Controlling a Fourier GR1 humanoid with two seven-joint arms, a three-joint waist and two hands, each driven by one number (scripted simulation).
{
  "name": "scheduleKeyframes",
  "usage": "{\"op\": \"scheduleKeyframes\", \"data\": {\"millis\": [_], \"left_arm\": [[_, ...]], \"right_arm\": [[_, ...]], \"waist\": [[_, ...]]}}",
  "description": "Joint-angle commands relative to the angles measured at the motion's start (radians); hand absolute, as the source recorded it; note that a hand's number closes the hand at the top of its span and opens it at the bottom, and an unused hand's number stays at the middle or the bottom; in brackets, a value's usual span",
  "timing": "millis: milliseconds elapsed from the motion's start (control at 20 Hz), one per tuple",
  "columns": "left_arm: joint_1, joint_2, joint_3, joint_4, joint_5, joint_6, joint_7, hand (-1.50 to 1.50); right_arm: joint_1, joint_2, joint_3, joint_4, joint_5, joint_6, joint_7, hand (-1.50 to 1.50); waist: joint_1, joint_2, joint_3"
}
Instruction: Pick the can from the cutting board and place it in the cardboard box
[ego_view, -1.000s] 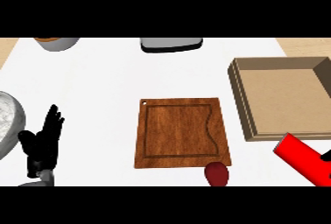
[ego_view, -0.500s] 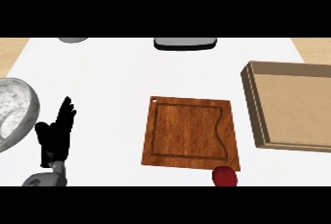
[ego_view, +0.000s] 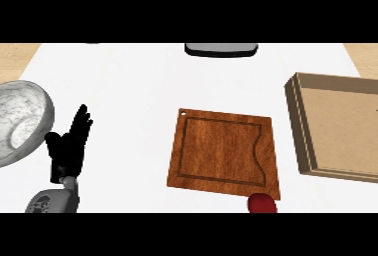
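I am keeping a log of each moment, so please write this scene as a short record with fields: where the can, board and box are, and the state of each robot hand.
can: red can, not in view, last seen in the right hand
cutting board: wooden cutting board, centre of the white counter
cardboard box: open cardboard box, right of the board, apart from it
left robot hand: left robot hand, open, fingers up, resting beside the bowl
right robot hand: not in view
other: marbled grey bowl at left edge; dark tray at far edge
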Motion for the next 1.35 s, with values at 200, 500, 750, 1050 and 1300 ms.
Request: {"op": "scheduleKeyframes", "data": {"millis": [200, 500, 750, 1050, 1300], "left_arm": [[-0.047, -0.016, -0.005, 0.043, -0.026, 0.024, 0.015, 0.0], [-0.037, -0.042, -0.02, 0.048, -0.029, 0.022, -0.011, 0.0], [0.038, -0.063, -0.048, -0.033, -0.043, 0.036, -0.01, 0.0], [-0.025, 0.004, 0.024, 0.031, -0.012, 0.005, -0.01, 0.0], [0.027, -0.038, -0.01, 0.003, -0.019, 0.009, -0.037, 0.0]], "right_arm": [[-0.305, 0.177, 0.199, 0.361, 0.212, -0.102, -0.019, 1.5], [-0.472, 0.227, 0.213, 0.691, 0.202, 0.036, -0.139, -1.5], [-0.541, 0.264, 0.159, 0.811, 0.131, 0.141, -0.263, -1.5], [-0.587, 0.219, 0.028, 0.951, -0.051, 0.397, -0.367, -1.5], [-0.643, 0.136, -0.061, 1.125, -0.126, 0.504, -0.333, -1.5]], "waist": [[0.013, 0.003, 0.001], [0.016, 0.006, 0.001], [0.009, 0.0, 0.002], [-0.004, 0.002, 0.002], [0.009, 0.005, 0.003]]}}
